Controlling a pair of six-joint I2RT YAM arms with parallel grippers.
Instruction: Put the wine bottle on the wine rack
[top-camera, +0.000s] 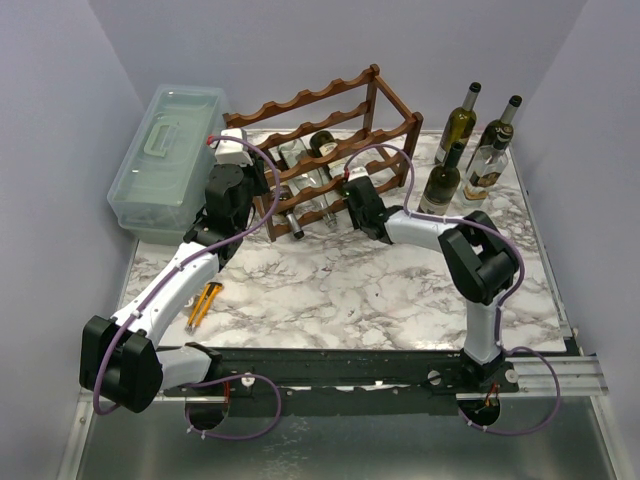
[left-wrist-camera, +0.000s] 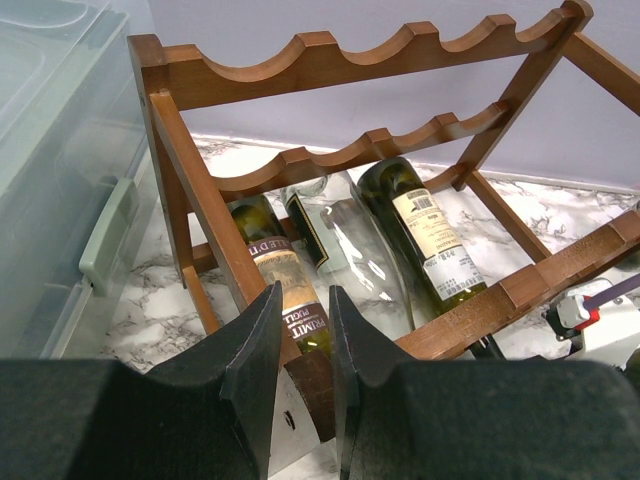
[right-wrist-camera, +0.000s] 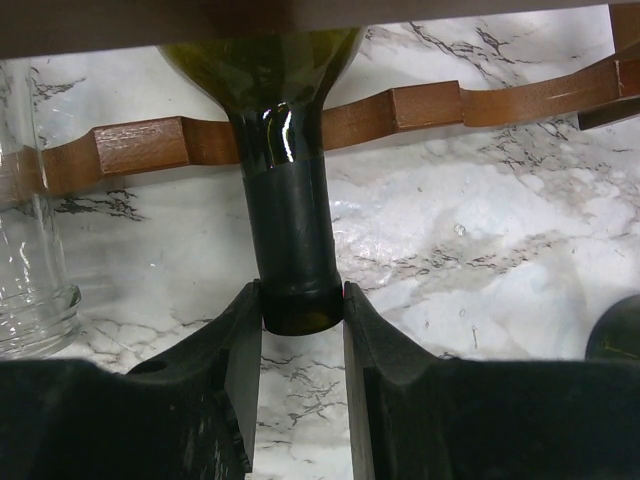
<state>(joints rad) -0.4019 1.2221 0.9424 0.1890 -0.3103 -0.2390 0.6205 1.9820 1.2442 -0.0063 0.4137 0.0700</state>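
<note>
From above, my left hand (top-camera: 252, 190) is at the left end of the wine rack (top-camera: 330, 105). My right hand (top-camera: 348, 195) is at the front of the rack, low down. A pale green box (top-camera: 165, 160) sits left of the rack. Four standing bottles (top-camera: 465, 150) are on its right.

My left wrist camera shows my left hand (left-wrist-camera: 300, 370) shut tight on a wooden bar at the rack's (left-wrist-camera: 330, 55) corner. Three bottles (left-wrist-camera: 350, 250) lie side by side inside the rack.

My right wrist camera shows my right hand (right-wrist-camera: 300, 305) nearly closed. Its two fingers (right-wrist-camera: 235, 350) squeeze the top of the wine bottle (right-wrist-camera: 290, 200). The bottle is dark green and lies on a wavy rail (right-wrist-camera: 420, 105) of the rack.
</note>
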